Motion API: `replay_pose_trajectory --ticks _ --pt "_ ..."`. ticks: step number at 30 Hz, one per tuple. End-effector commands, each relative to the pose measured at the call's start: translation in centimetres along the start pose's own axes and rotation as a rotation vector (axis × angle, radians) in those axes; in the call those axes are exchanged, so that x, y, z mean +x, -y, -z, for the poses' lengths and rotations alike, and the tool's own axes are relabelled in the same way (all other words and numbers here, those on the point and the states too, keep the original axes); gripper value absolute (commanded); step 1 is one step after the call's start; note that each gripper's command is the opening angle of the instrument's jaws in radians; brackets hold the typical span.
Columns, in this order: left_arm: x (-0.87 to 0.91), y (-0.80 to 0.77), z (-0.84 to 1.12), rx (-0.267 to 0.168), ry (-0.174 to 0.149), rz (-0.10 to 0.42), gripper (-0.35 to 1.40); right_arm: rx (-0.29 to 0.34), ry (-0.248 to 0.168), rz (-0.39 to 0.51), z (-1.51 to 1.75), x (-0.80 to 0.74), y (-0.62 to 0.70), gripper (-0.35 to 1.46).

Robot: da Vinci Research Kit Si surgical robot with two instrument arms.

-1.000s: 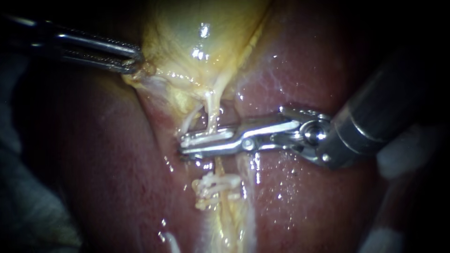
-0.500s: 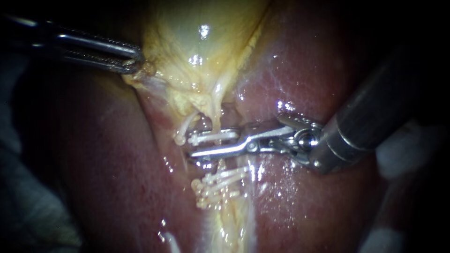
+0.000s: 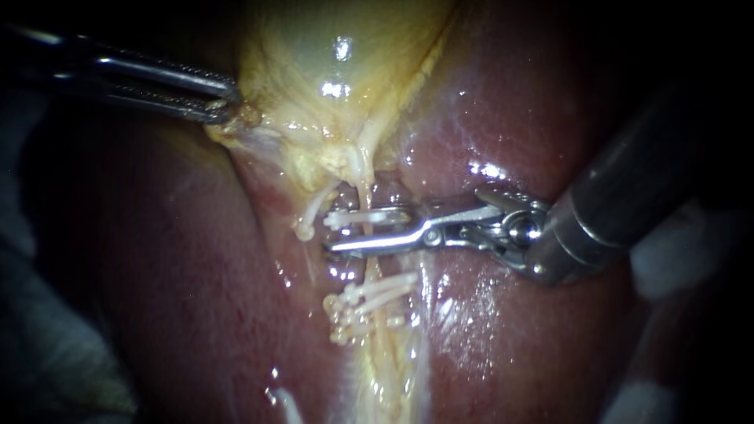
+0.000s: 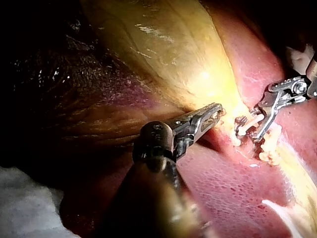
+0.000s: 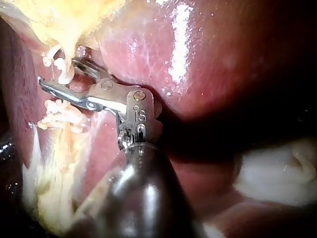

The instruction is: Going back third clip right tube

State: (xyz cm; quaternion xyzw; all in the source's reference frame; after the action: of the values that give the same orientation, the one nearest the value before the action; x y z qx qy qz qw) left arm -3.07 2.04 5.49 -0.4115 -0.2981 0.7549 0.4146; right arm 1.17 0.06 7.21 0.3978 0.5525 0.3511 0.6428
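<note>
The yellow gallbladder [image 3: 330, 63] narrows to a pale tube [image 3: 360, 177] running down over the red liver [image 3: 510, 118]. A white clip [image 3: 369, 217] lies across this tube, and two more clips [image 3: 365, 302] sit lower on it. My right instrument [image 3: 334, 230] has its jaws open, one above and one below the upper clip, with a gap showing in the right wrist view [image 5: 57, 73]. My left instrument [image 3: 226, 102] is shut on the gallbladder's edge, also seen in the left wrist view [image 4: 215, 111].
A thin pale strand [image 3: 310, 212] with a knobbed end lies just left of the clipped tube. White gauze [image 3: 667, 259] lies at the right beneath my right instrument's shaft. Dark tissue [image 4: 74, 84] lies beside my left instrument.
My right instrument's jaws, close together around the tube and clip a second ago, have opened and moved slightly to the right, still around the white clip on the tube. My left instrument has held still.
</note>
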Motion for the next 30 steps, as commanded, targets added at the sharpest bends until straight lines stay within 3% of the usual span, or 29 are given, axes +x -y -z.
replay_pose_trajectory --ticks 1,4,12,19,22,30 --pt "0.00 0.00 0.00 0.000 0.000 0.000 -0.35 0.002 -0.001 0.011 0.02 0.00 0.01 0.45" --pt "0.00 0.00 0.02 0.000 0.000 0.000 -0.35 -0.005 0.015 0.043 0.09 0.05 0.06 0.44" --pt "0.00 0.00 0.03 -0.001 0.001 0.000 -0.35 -0.042 0.112 0.181 0.40 0.20 0.22 0.44" --pt "0.00 0.00 0.04 -0.002 0.001 0.000 -0.35 -0.060 0.228 0.411 0.78 0.31 0.51 0.45" --pt "0.00 0.00 0.04 -0.002 0.001 0.000 -0.35 -0.081 0.240 0.501 0.93 0.41 0.68 0.45" --pt "0.00 0.00 0.04 -0.002 0.001 0.000 -0.35 -0.097 0.243 0.626 1.11 0.63 1.06 0.47"
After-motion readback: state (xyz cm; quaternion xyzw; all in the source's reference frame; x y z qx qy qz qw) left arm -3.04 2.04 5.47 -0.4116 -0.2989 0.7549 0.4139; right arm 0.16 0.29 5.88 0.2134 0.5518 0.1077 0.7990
